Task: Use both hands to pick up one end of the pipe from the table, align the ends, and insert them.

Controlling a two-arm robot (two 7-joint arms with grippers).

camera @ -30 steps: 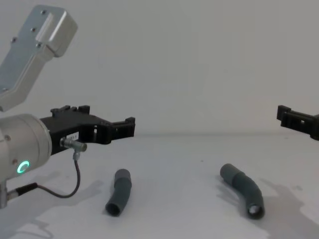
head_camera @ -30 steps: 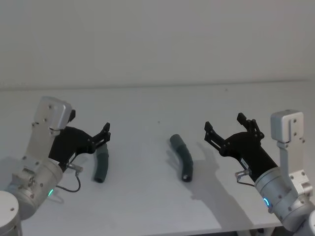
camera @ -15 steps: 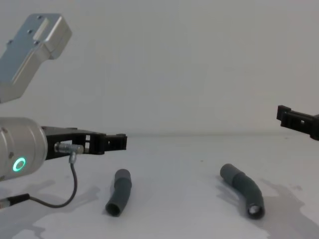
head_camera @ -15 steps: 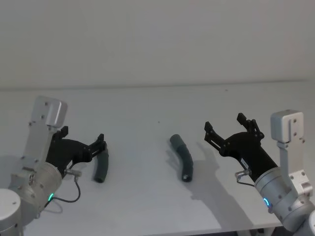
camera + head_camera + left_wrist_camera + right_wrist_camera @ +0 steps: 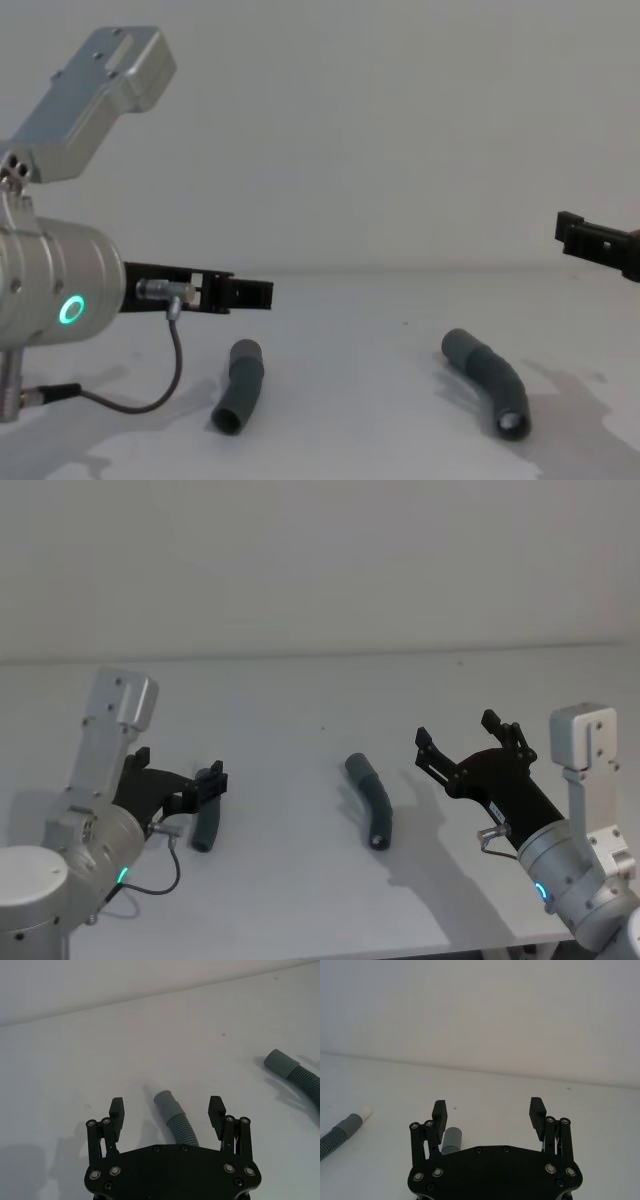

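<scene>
Firstly, left gripper [image 5: 210, 783]: black, at 8 o'clock on the table [image 5: 300, 690]. Its fingers are spread wide, nothing between the pads. It hovers level above the left hose piece [image 5: 207, 825], apart from it. A green ring light [image 5: 70, 310] glows on its silver arm.

Left hose piece: dark grey, ribbed, lying flat at 8 o'clock, long axis roughly 12 to 6. In the left wrist view its far smooth cuff [image 5: 165, 1101] sits between the two fingertips and the ribbed run passes under the palm. In the chest view its near end [image 5: 228, 421] is a dark open socket.

Right hose piece [image 5: 372, 798]: same make, curved, flat on the table near 5 o'clock of centre, running 11 to 5, well apart from the left piece. Far end a smooth grey cuff; near end [image 5: 512, 424] pale at the mouth.

Right gripper [image 5: 454, 729]: black, at 4 o'clock, raised over the table, pointing toward 10 o'clock. Fingers stand wide apart, empty, beside the right hose piece without touching it.
</scene>
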